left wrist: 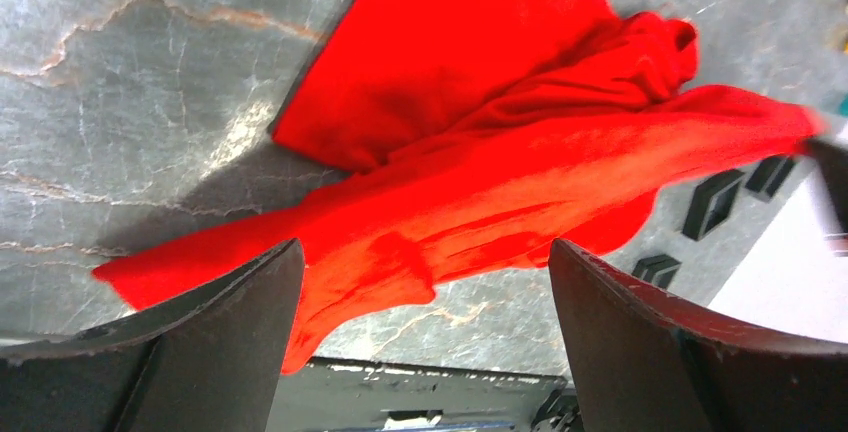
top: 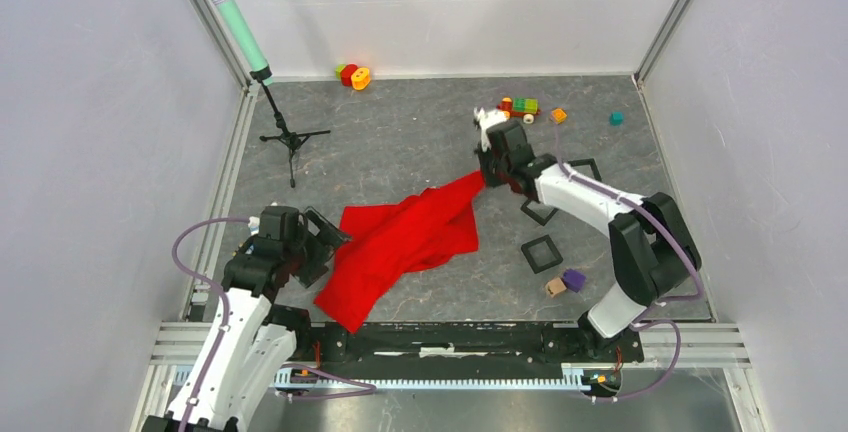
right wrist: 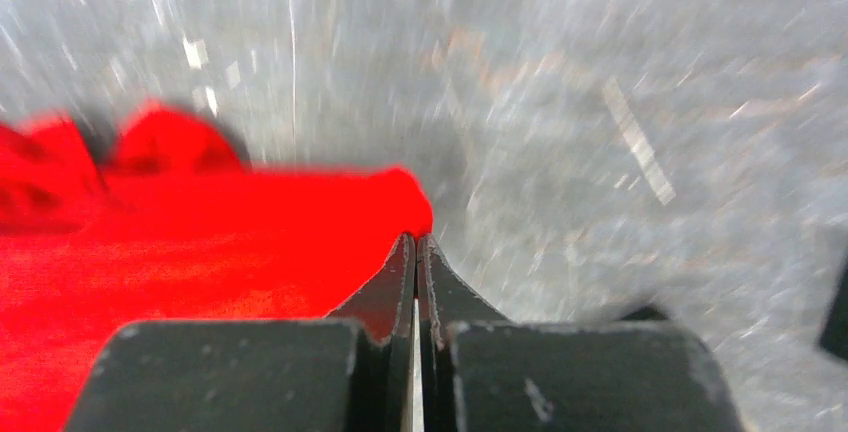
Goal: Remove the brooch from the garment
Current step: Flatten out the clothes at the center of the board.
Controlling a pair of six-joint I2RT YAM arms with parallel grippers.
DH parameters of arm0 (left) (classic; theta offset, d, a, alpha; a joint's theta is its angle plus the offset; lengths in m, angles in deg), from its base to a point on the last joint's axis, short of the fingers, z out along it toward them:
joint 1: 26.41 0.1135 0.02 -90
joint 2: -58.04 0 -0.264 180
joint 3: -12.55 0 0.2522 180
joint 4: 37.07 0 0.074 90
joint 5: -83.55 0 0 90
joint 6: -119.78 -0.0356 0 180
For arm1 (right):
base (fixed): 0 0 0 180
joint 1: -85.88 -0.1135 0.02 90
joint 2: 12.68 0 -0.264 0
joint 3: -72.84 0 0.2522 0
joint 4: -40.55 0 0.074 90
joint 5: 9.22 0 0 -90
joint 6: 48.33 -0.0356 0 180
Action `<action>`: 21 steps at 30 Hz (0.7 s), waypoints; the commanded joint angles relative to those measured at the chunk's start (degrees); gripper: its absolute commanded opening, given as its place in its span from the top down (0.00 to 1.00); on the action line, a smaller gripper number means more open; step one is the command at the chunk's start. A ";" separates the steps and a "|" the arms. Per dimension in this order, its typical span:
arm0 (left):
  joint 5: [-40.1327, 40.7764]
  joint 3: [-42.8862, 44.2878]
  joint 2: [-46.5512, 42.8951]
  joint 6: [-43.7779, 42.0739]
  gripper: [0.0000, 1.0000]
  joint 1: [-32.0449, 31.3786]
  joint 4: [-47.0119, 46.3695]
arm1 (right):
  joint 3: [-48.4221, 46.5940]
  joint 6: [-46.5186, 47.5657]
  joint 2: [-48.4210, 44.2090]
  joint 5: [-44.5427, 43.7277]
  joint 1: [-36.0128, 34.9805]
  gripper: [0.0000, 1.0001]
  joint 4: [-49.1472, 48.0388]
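The garment is a big red cloth lying crumpled on the grey table; it also fills the left wrist view and the left of the right wrist view. My right gripper is shut, its tips pinched on the garment's far right corner, which is drawn out toward it. My left gripper stands wide open just over the garment's near left edge, nothing between its fingers. The brooch is hidden in all views.
Black square trays lie right of the cloth, with a purple block and a tan block near them. Small toys sit at the back. A microphone stand is at the back left.
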 commanded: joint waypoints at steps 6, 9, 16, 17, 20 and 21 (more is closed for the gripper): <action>-4.01 2.26 3.84 -2.71 0.07 -4.43 2.67 | -28.73 -2.08 3.57 3.31 13.00 1.00 3.16; -4.08 1.97 4.99 -0.60 0.12 -10.60 -0.19 | -35.11 -2.55 6.20 4.79 15.79 1.00 6.02; -0.50 1.92 18.70 3.81 0.26 -29.38 -14.51 | -32.25 -1.86 5.18 6.85 15.99 1.00 6.05; -0.45 2.04 20.84 4.41 0.27 -30.75 -17.42 | -31.27 -1.86 4.68 7.35 15.99 1.00 5.60; 4.14 2.31 25.57 7.73 0.27 -32.90 -24.87 | -27.25 -2.26 2.46 8.24 15.99 1.00 4.00; 6.71 2.55 26.57 8.75 0.26 -33.20 -26.28 | -25.84 -2.47 1.55 8.25 15.99 1.00 3.59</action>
